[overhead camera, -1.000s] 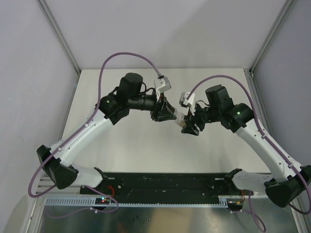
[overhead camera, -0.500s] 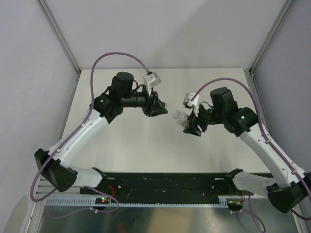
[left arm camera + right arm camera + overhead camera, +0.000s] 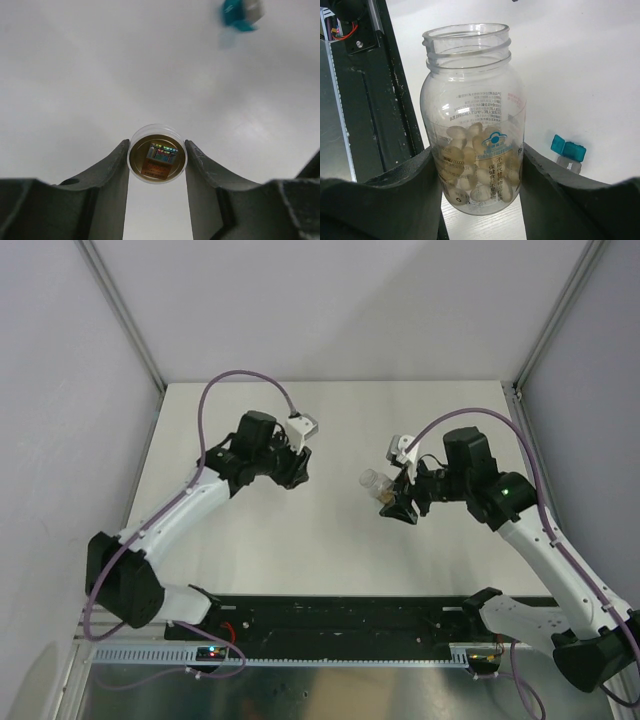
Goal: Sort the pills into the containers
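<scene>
Over the last 1 second the 2 arms have been drawn apart above the middle of the desk [image 3: 330,530]. The left hand [image 3: 157,150] has been pulled back toward the left edge and is clenched on a white cap [image 3: 157,172], seen from its open underside. The right hand [image 3: 480,150] is kept closed around the clear pill bottle [image 3: 470,85], whose neck now stands bare. Pale pills [image 3: 462,172] fill the bottle's lower part. The cap is therefore judged removed, so pouring can be attempted. A teal box [image 3: 567,149] lies on the desk beyond the bottle. It is not made out from above.
</scene>
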You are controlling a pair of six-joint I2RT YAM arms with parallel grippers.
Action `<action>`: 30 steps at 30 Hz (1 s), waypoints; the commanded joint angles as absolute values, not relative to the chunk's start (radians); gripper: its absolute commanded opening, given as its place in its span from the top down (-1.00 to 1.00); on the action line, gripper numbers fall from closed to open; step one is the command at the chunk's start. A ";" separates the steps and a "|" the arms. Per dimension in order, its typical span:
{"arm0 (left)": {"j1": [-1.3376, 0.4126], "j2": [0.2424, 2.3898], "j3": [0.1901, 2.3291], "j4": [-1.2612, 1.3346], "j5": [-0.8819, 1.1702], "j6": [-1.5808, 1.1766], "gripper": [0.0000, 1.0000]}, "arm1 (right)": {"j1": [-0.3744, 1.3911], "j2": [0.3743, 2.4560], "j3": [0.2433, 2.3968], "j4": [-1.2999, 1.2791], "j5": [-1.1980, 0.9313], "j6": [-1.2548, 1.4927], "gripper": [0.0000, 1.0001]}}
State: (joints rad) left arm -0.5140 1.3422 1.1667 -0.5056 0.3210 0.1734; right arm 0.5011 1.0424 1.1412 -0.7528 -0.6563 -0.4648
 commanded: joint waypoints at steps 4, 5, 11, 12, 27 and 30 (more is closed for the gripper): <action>-0.455 1.517 1.132 -0.520 0.114 0.240 0.12 | 0.473 1.009 1.107 -0.672 -0.715 -0.449 1.00; -0.450 1.548 1.134 -0.519 0.105 0.237 0.09 | 0.471 1.006 1.102 -0.672 -0.717 -0.449 1.00; -0.417 1.697 1.153 -0.518 0.090 0.191 0.02 | 0.451 0.987 1.075 -0.672 -0.722 -0.452 1.00; -0.411 1.716 1.155 -0.519 0.091 0.184 0.02 | 0.449 0.984 1.072 -0.674 -0.723 -0.452 1.00; -0.382 1.848 1.193 -0.522 0.150 0.116 -0.16 | 0.397 0.964 0.991 -0.661 -0.728 -0.453 1.00; -0.382 1.850 1.193 -0.526 0.153 0.112 -0.21 | 0.387 0.961 0.975 -0.652 -0.731 -0.451 1.00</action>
